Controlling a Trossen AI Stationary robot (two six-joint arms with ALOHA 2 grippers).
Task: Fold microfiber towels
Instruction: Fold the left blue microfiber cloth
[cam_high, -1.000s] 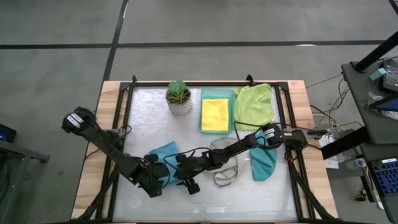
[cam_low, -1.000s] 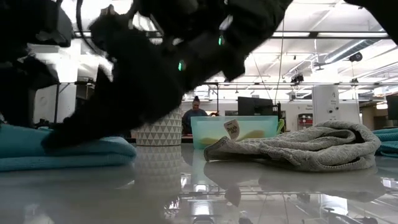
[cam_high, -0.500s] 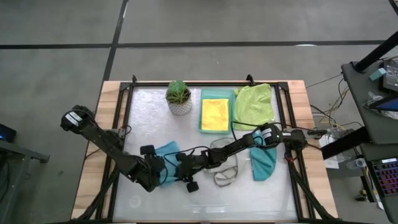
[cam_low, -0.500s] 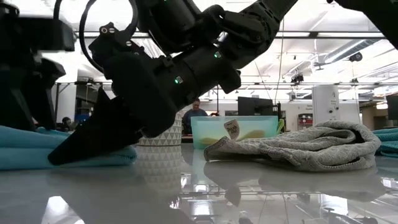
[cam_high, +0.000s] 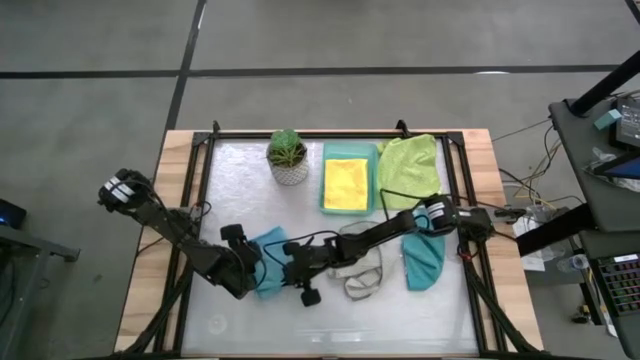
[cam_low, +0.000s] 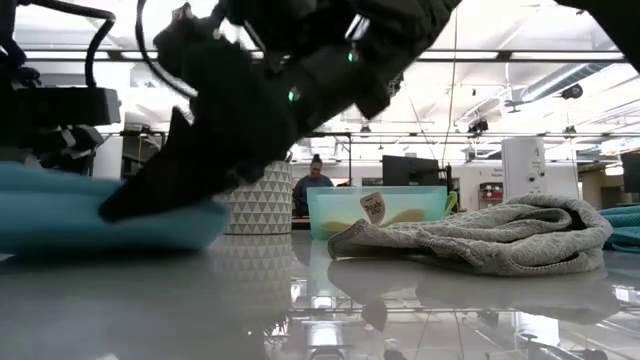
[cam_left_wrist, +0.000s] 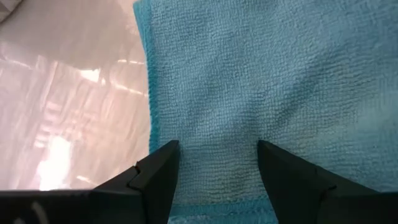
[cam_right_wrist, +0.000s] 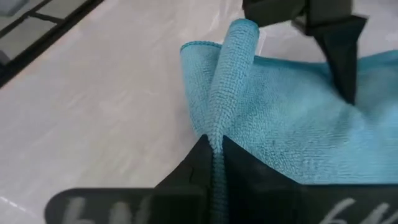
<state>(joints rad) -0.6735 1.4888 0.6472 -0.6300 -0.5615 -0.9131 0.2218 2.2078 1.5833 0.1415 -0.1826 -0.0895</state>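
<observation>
From above, the light blue towel (cam_high: 268, 262) lies near the front left of the tabletop (cam_high: 232, 175), with both arms meeting over it. The left tool (cam_high: 250, 272) sits at the towel's left side; the right tool (cam_high: 290, 272) is at its right edge. The pale grey towel (cam_high: 360, 262) is bunched just right of that, the teal towel (cam_high: 424, 258) beyond it, the lime green towel (cam_high: 410, 168) at the back right. The yellow towel (cam_high: 346, 183) lies folded in the mint tray (cam_high: 326, 180), next to the potted plant (cam_high: 288, 156).

At tabletop level, the right arm's dark tip holds the blue towel's edge up off the tabletop, and the grey towel (cam_low: 490, 240) is heaped on the right.

Through the left wrist camera, the left tool (cam_left_wrist: 214, 168) stands wide apart over flat blue cloth (cam_left_wrist: 249, 93), gripping nothing.

Through the right wrist camera, the right tool (cam_right_wrist: 214, 158) is pinched tight on a raised fold of the blue towel (cam_right_wrist: 273, 124), with the other tool's finger just behind.
</observation>
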